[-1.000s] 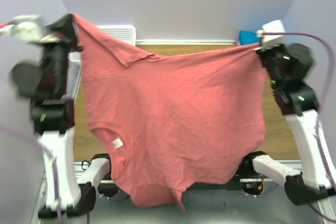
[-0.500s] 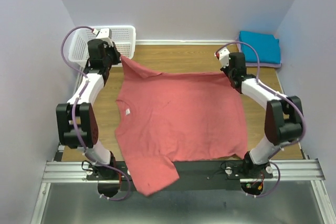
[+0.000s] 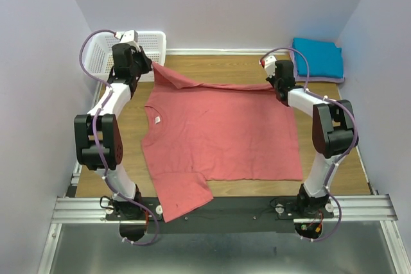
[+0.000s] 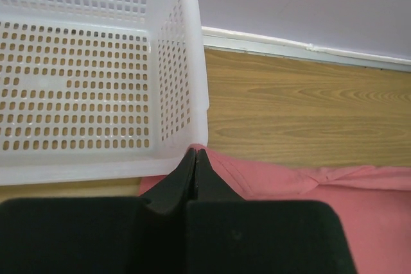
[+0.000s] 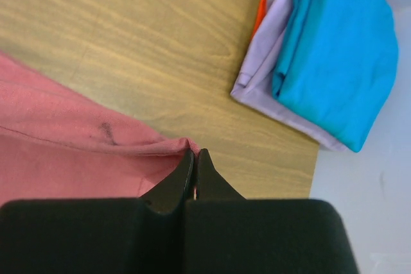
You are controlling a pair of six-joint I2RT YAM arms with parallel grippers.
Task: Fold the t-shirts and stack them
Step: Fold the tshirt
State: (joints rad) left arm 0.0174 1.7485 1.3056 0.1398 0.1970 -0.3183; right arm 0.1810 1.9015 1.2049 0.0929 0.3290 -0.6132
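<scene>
A salmon-pink t-shirt (image 3: 218, 133) lies spread on the wooden table, its far edge stretched between both grippers and one sleeve hanging over the near edge. My left gripper (image 3: 150, 68) is shut on the shirt's far left corner (image 4: 289, 181), right beside the basket. At the far right corner (image 5: 64, 139), my right gripper (image 3: 275, 86) is shut on the cloth, its tips (image 5: 194, 153) pinching a bunched fold. A folded teal-blue t-shirt (image 3: 318, 57) rests on a folded pale lavender t-shirt (image 5: 273, 56) at the back right.
A white lattice basket (image 3: 144, 43) stands at the back left corner, its wall (image 4: 186, 62) touching my left fingertips' area. A sliver of orange cloth (image 5: 260, 11) shows under the folded pile. Walls close in the table on three sides.
The pink shirt was held high in the air by both arms. It has come down flat onto the table, and both grippers have drawn its far edge toward the back wall.
</scene>
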